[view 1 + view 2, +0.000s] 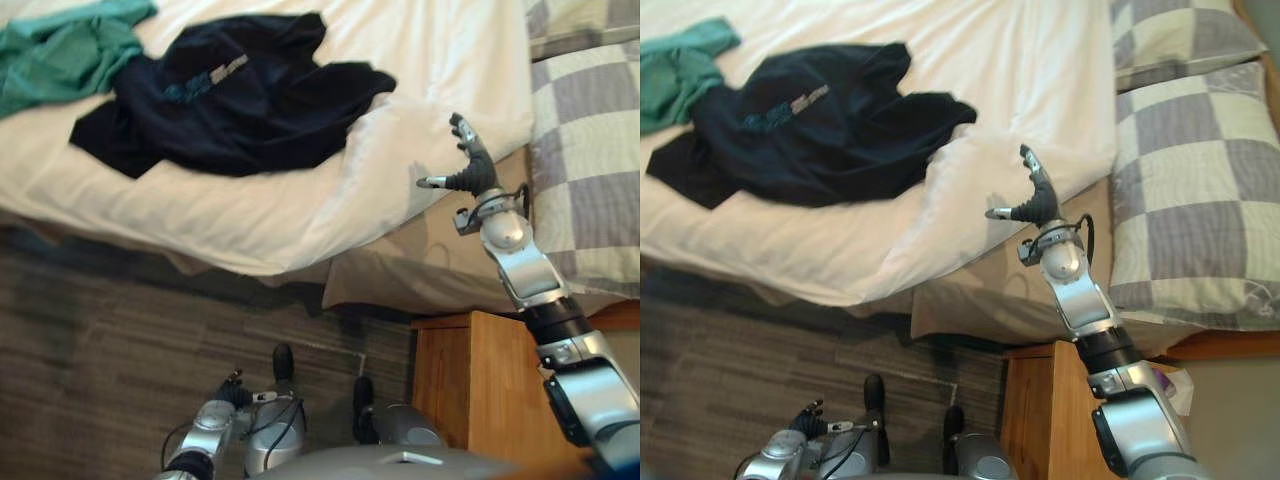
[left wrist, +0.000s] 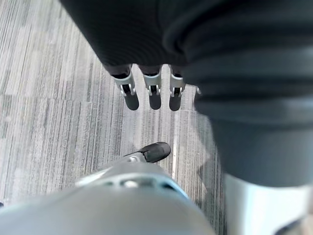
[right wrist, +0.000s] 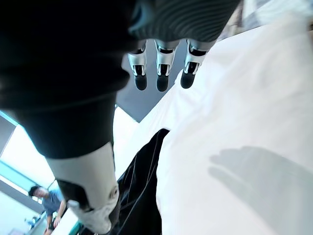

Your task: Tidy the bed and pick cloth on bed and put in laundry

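Roughly: dark shirt [image 1: 230,95] lay crumpled on the white duvet [image 1: 430,60], with the green cloth [image 1: 60,50] touching it on the robot's left, neither one held. Right hand [image 1: 472,168] hovered over the duvet's near edge, apart from the shirt, fingers spread loose, grasping nothing. Right wrist view added the shirt's edge past the fingers, plus a person [image 3: 46,198] far off. Left hand [image 2: 154,98] hung low over the carpet [image 2: 49,98], fingers straight, empty. Checked pillows [image 1: 590,150] lay right of the right hand. Wooden nightstand [image 1: 480,390] stood against the bed, under that arm.
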Robot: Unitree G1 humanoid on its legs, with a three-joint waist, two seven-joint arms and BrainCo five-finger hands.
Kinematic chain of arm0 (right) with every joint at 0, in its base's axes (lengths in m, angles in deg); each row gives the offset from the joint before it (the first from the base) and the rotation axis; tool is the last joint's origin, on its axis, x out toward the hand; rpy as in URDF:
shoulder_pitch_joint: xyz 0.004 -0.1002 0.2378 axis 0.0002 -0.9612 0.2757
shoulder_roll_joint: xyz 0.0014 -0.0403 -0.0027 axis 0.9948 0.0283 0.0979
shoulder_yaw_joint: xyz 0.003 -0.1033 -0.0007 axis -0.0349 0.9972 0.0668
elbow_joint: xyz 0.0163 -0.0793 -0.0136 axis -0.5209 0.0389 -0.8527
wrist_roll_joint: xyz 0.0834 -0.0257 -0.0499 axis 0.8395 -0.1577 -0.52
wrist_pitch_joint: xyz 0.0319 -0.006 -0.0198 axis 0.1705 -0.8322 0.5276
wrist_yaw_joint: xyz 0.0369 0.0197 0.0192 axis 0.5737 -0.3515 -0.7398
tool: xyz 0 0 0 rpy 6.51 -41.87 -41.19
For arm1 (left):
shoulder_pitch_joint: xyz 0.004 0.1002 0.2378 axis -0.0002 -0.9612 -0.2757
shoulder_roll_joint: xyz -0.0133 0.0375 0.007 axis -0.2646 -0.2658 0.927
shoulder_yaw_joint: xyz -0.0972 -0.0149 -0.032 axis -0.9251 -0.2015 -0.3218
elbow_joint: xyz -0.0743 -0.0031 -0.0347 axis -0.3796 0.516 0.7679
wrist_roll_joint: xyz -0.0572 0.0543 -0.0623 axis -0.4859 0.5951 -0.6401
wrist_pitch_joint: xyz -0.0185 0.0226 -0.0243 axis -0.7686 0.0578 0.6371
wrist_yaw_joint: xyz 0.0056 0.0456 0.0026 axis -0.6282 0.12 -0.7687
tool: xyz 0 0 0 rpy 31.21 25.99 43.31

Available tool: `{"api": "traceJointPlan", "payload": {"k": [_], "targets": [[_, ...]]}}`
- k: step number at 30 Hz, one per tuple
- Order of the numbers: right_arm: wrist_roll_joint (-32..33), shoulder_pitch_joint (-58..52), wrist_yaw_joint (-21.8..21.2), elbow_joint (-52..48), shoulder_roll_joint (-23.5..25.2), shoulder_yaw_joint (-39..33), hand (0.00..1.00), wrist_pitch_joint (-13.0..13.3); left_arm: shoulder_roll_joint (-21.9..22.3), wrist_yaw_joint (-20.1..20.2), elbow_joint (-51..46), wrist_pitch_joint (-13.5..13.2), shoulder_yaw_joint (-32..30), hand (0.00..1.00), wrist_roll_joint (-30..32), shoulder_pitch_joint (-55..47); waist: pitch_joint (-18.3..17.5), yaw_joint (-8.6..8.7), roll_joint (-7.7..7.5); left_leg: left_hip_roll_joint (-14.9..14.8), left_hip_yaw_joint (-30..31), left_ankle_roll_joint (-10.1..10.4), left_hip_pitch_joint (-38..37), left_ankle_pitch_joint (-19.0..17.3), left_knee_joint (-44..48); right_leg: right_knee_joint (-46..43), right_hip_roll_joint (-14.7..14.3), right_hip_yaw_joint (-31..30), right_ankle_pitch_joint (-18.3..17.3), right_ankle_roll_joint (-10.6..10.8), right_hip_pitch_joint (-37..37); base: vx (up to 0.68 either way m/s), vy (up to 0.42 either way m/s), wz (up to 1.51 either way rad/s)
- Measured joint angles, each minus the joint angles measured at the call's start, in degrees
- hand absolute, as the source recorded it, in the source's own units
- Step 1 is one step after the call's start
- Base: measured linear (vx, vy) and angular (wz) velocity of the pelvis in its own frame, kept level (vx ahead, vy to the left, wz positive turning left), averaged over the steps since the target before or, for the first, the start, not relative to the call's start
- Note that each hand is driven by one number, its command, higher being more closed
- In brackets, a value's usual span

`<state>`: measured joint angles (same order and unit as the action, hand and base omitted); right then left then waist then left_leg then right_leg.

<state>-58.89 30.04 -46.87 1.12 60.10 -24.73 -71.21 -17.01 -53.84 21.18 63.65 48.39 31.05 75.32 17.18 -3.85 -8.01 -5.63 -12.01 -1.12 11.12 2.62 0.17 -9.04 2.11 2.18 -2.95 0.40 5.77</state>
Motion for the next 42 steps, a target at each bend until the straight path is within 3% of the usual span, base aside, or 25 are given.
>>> {"api": "traceJointPlan", "payload": {"k": [5,9,15,27,29,35,36,37,42], "targets": [[0.00,4.86,3.09,2.15,-0.14,0.13,0.00,-0.20,-1.97,-2.44,-1.26,-0.07,-2.29,0.00,2.19,1.27,3.20,-0.56,-1.80,-0.37,0.04,-0.22,4.33,-0.82,3.28,0.36,-0.05,-1.41,0.24,-0.02,2.06,-0.04,0.041,0.09],[-0.01,7.18,4.23,3.48,-2.79,0.09,0.00,-2.35,-3.02,-3.60,-1.72,0.12,-3.62,0.00,3.94,3.44,5.17,-1.99,-3.02,-1.30,0.14,-0.13,7.60,-1.99,6.40,0.72,-0.33,-1.39,0.25,0.00,3.18,0.00,-0.001,0.02],[0.06,10.90,4.70,8.07,-4.30,0.09,0.00,-4.65,-3.72,-3.60,-2.90,0.30,-4.67,0.00,5.57,5.04,6.53,-2.39,-3.90,-2.73,1.59,0.11,10.13,-2.90,9.72,-0.75,-1.57,-1.45,1.03,0.42,4.62,0.09,-0.028,0.09],[0.33,22.13,6.21,14.68,-4.72,0.12,0.00,-5.72,-4.19,-3.22,-3.28,1.45,-4.95,0.00,6.63,5.74,6.82,-3.50,-3.88,-3.68,1.60,0.30,15.16,-5.00,15.35,-2.42,-2.19,-1.36,1.02,0.41,7.61,0.09,-0.008,0.04],[1.89,23.62,6.18,15.50,-6.02,0.14,0.00,-6.11,-3.94,-3.04,-3.19,1.45,-4.89,0.00,6.61,6.76,7.51,-3.69,-3.22,-3.64,1.97,0.08,16.34,-5.14,16.19,-2.39,-2.34,-1.12,1.01,0.42,8.23,0.00,0.011,0.02],[3.66,27.71,3.30,20.20,-7.53,0.13,0.00,-12.00,-2.42,-3.17,-2.99,1.02,-4.92,0.00,5.44,9.89,8.45,-4.07,-2.08,-3.26,2.88,-0.55,21.42,-4.38,16.97,-3.07,-1.98,1.15,0.47,0.20,12.87,-0.02,-0.003,0.03],[3.66,27.67,3.10,21.26,-7.66,-0.04,1.00,-13.57,-2.01,-3.29,-3.28,0.65,-4.97,0.00,5.45,10.10,8.64,-4.40,-1.79,-3.12,2.89,-0.70,22.61,-4.10,16.97,-3.71,-1.79,1.69,0.04,0.11,14.26,-0.04,-0.016,0.07],[3.65,27.59,2.76,22.18,-8.27,-0.51,1.00,-14.76,-1.36,-3.56,-3.90,-0.02,-5.08,0.00,5.45,10.70,9.01,-4.80,-1.22,-3.04,2.95,-0.78,24.02,-3.75,17.07,-4.47,-1.65,1.90,-0.29,0.14,15.88,-0.04,-0.017,0.02],[3.73,28.22,2.21,20.71,-8.62,-4.78,1.00,-14.61,0.53,-5.75,-5.13,-0.26,-6.52,0.00,5.42,11.66,9.42,-4.65,-0.33,-3.12,2.38,-0.79,28.21,-3.38,18.42,-9.06,-0.77,3.93,-2.42,0.05,21.73,-0.05,-0.032,-0.05]]}}
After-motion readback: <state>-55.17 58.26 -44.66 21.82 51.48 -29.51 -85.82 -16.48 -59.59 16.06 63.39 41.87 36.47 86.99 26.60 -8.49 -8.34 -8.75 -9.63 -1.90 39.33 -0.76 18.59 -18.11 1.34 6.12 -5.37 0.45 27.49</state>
